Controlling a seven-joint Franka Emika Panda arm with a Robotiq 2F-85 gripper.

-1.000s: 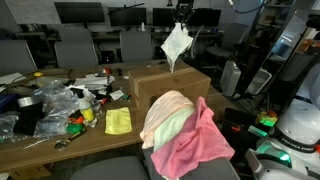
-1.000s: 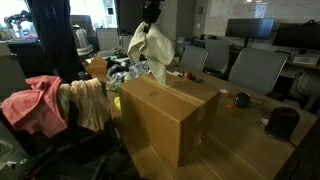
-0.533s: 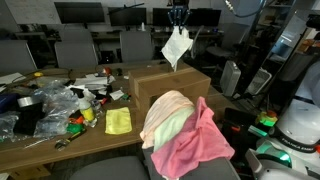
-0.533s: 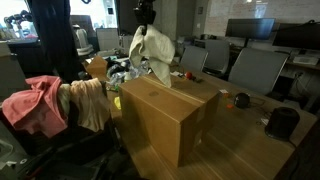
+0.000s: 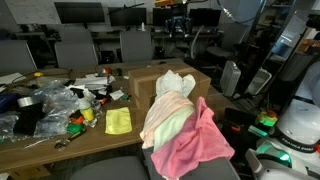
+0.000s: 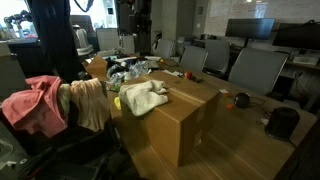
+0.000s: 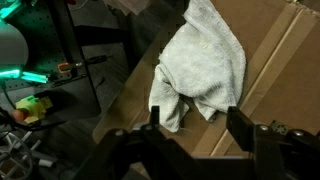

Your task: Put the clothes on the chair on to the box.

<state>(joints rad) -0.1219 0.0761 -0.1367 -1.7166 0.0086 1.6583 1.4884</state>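
Note:
A white cloth (image 7: 205, 65) lies crumpled on top of the brown cardboard box (image 7: 285, 60), near its edge. It shows in both exterior views (image 5: 175, 83) (image 6: 143, 97). My gripper (image 7: 195, 120) hangs open above it, its fingers (image 7: 240, 125) apart and holding nothing. In both exterior views the gripper (image 5: 178, 24) (image 6: 140, 18) sits high above the box (image 5: 148, 80) (image 6: 175, 120). On the chair, a pink garment (image 5: 200, 142) (image 6: 30, 100) and a cream one (image 5: 165, 115) (image 6: 90, 102) are draped over the backrest.
A yellow cloth (image 5: 118, 121) lies on the wooden table (image 5: 60, 150) among plastic bags and clutter (image 5: 40, 105). Office chairs (image 5: 75, 48) and monitors stand behind. A dark object (image 6: 285, 122) sits on the table near the box.
The gripper has opened and let go of the white cloth, which has dropped from the air onto the top of the box. The gripper has moved down slightly.

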